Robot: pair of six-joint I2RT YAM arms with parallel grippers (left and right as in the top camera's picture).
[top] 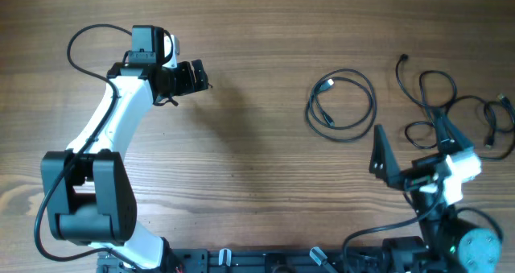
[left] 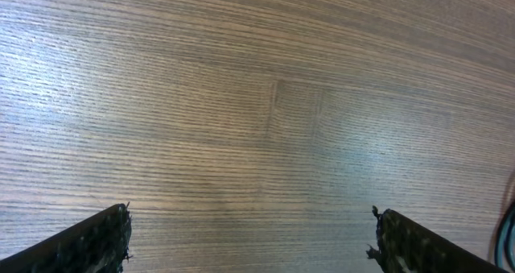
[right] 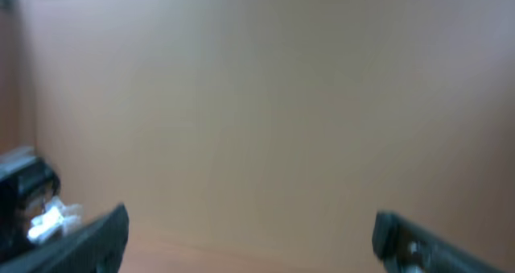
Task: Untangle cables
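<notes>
Overhead view: the cables [top: 471, 101] lie tangled by the right edge of the table [top: 257, 184]; one coiled cable [top: 372, 105] sits apart, nearer the centre.
Right tool [top: 410, 136]: spread wide, empty, high above the table.
Left tool [top: 195, 77]: parted, empty, toward the far left corner.
Step in hand: probably reaching for the tangle.
Doing it well: pinch one outer loop, clear of crossings, and draw it out gently.

The tabletop [top: 257, 168] is light brown wood with straight grain. The cables [top: 373, 104] at the upper right of the frame are black, one plug [top: 327, 85] silver. The left arm [top: 113, 116] is white with black joints; the right end effector [top: 409, 128] is black.
</notes>
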